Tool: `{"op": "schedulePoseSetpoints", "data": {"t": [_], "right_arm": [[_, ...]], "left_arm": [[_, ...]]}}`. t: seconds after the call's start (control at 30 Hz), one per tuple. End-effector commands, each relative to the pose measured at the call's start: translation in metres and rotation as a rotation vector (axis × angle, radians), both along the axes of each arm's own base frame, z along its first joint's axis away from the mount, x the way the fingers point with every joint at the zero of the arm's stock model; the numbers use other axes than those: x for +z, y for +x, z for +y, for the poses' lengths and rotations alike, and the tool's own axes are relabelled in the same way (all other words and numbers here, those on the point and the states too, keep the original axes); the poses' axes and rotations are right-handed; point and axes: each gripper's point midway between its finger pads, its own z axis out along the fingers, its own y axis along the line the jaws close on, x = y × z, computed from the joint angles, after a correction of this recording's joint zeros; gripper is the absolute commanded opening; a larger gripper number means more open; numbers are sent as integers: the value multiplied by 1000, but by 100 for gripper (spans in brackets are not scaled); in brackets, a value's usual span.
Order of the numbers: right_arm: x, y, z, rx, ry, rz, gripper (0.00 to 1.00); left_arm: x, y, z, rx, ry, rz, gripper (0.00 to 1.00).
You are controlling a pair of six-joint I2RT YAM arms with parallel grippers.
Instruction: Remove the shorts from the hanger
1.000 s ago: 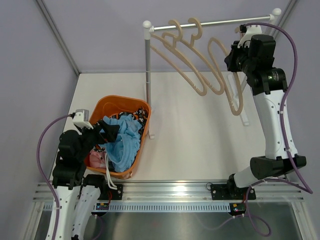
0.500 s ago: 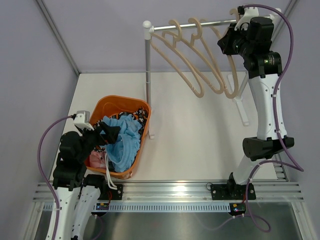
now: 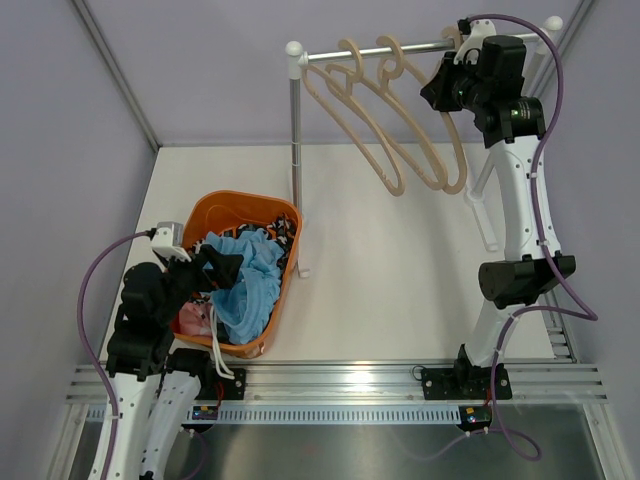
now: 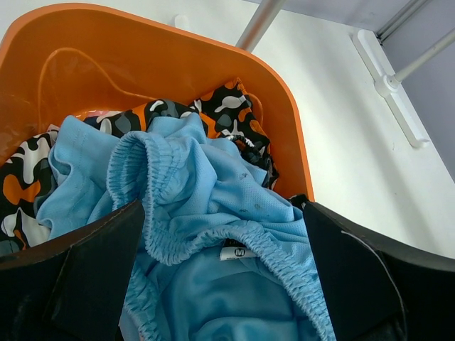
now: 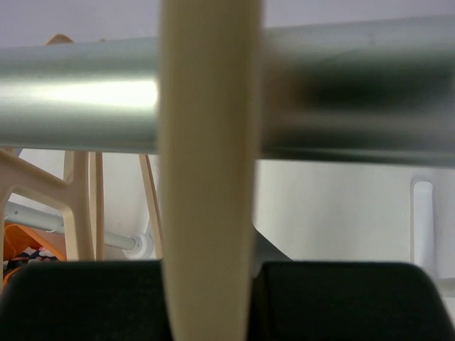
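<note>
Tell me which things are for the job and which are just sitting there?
For the job: light blue shorts, black-and-orange shorts, pink shorts, two free hangers, third hanger clamped in the right gripper.
Just there: orange basket, metal rail, table.

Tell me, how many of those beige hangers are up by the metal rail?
3. On the silver metal rail hang the left beige plastic hanger and the middle hanger; the third hanger is further right at the rail, gripped by the right hand. None looks hidden.
</note>
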Motion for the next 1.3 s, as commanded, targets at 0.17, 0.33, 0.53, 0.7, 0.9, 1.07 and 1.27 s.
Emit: {"op": "schedulePoseSetpoints", "data": {"t": [0.17, 0.33, 0.53, 0.7, 0.9, 1.07, 1.27], "right_arm": [[10, -13, 26, 60, -44, -47, 2], [2, -16, 23, 31, -51, -33, 5], [8, -26, 18, 7, -42, -52, 20], [16, -37, 10, -34, -26, -73, 40], [30, -54, 3, -72, 10, -120, 56], [45, -77, -11, -143, 52, -151, 64], [57, -128, -20, -159, 125, -202, 80]], "left_arm": [[5, 4, -2, -8, 11, -24, 99], [3, 4, -3, -14, 12, -19, 99], [3, 3, -5, -20, 13, -17, 99], [3, 3, -5, -22, 14, -15, 99], [2, 4, -6, -25, 15, -13, 99], [2, 4, -6, -27, 14, -13, 99], [2, 4, -7, -31, 13, -13, 99]]}}
